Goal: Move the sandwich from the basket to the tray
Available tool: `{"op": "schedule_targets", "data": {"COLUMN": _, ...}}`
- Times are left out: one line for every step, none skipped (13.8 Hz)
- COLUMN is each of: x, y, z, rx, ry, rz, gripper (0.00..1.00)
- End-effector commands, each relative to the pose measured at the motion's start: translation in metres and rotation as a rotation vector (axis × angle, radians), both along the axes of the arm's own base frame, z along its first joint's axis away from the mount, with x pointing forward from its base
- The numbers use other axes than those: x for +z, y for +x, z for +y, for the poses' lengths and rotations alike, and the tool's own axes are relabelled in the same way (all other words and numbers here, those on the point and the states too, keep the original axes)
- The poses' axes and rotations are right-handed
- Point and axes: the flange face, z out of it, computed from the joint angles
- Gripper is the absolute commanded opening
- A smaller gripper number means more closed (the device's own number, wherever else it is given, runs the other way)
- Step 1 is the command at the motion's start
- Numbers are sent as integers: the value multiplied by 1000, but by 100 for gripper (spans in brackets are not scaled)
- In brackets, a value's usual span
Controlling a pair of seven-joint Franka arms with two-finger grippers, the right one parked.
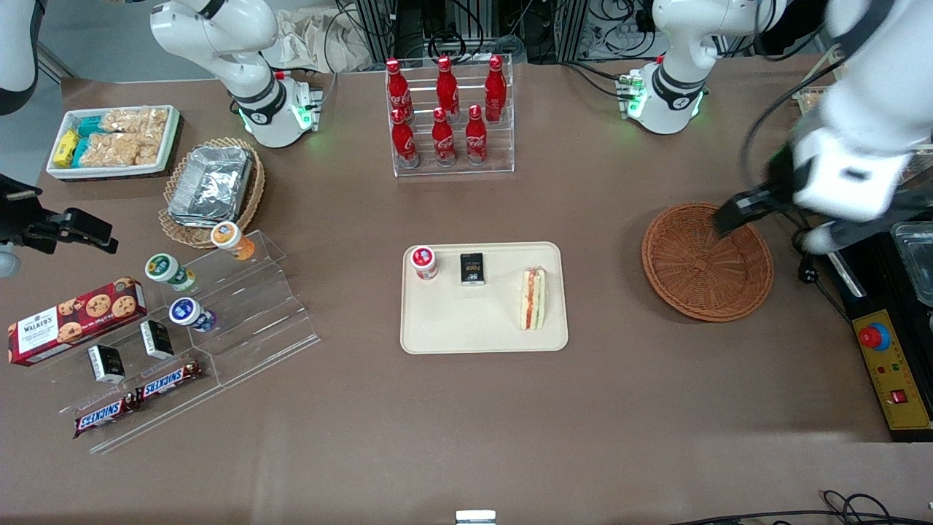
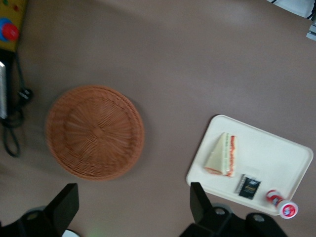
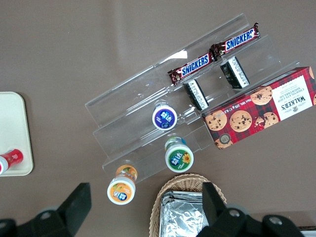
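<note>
The sandwich [image 1: 533, 298] [image 2: 222, 154], a white wedge with orange-red and green layers, lies on the cream tray [image 1: 452, 328] [image 2: 276, 148], at the end of the tray nearest the basket. Nothing lies in the reddish-brown wicker basket [image 1: 707, 262] [image 2: 95, 131], which sits beside the tray toward the working arm's end of the table. My gripper [image 1: 732, 214] [image 2: 132, 193] hangs high above the basket's rim, open, with nothing between its black fingers [image 2: 197, 197].
A red-lidded cup [image 1: 423, 262] and a black packet [image 1: 472, 268] share the tray. A rack of cola bottles [image 1: 448, 109] stands farther from the camera. A yellow control box [image 1: 885, 364] borders the basket. An acrylic stand [image 1: 240, 321] with snacks lies toward the parked arm's end.
</note>
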Motion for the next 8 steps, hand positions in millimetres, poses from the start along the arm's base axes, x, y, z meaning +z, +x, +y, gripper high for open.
{"op": "schedule_targets", "data": {"x": 5, "y": -26, "z": 53, "rx": -166, "ry": -19, "rz": 0, "gripper": 100}}
{"op": "schedule_targets", "data": {"x": 6, "y": -28, "z": 64, "rx": -245, "ry": -10, "rz": 5, "gripper": 100}}
{"op": "schedule_targets", "data": {"x": 4, "y": -26, "z": 82, "rx": -285, "ry": -3, "rz": 19, "gripper": 100}}
{"op": "schedule_targets", "data": {"x": 8, "y": -23, "z": 87, "rx": -304, "ry": -3, "rz": 7, "gripper": 100}}
{"op": "schedule_targets", "data": {"x": 5, "y": -17, "z": 85, "rx": -311, "ry": 1, "rz": 12, "gripper": 100}}
{"op": "schedule_targets", "data": {"x": 3, "y": -15, "z": 82, "rx": -314, "ry": 7, "rz": 16, "gripper": 100}}
{"op": "schedule_targets", "data": {"x": -5, "y": -10, "z": 74, "rx": -321, "ry": 34, "rz": 32, "gripper": 100}}
{"op": "schedule_targets", "data": {"x": -7, "y": -10, "z": 62, "rx": -335, "ry": 47, "rz": 33, "gripper": 100}}
